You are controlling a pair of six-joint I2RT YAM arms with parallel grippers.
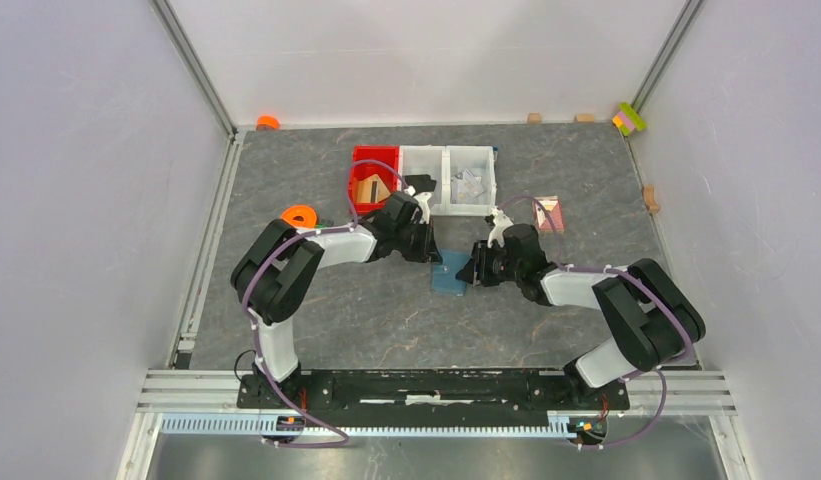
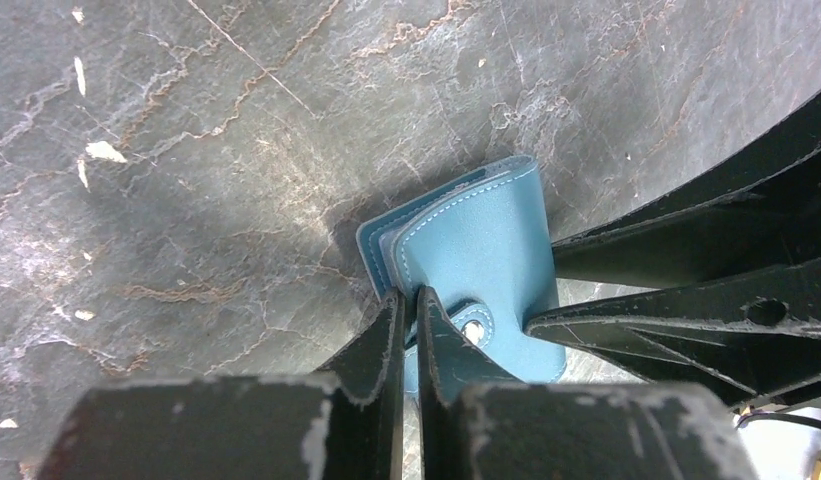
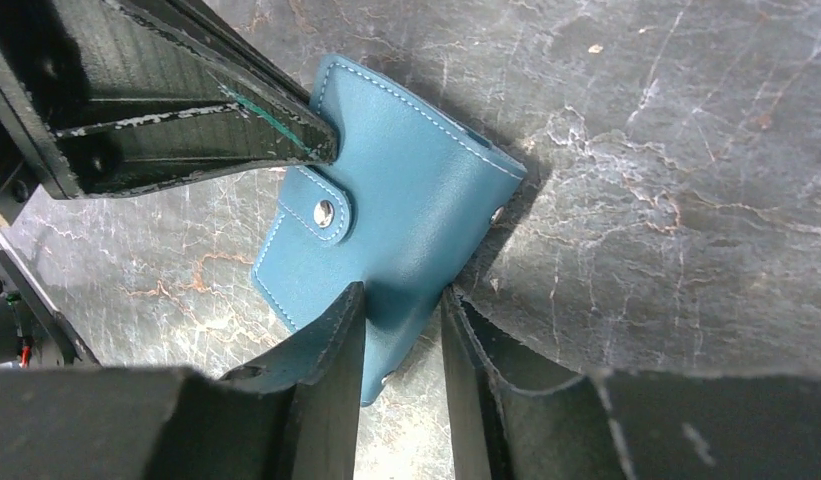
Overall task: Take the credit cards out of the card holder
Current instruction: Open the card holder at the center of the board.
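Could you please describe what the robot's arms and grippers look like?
The left arm and right arm are black at the joints with white links, each trailed by a purple cable. The left gripper and right gripper have tapered black fingers with scuffed, chipped edges.

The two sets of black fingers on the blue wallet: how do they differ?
The left arm's fingers are pinched almost together on an edge of the card holder, beside its snap tab; the right arm's fingers stand wider apart, astride its end. In the overhead view the left pair reaches in from its left, the right pair from its right. Both pairs are black, scuffed, and at the same card holder.
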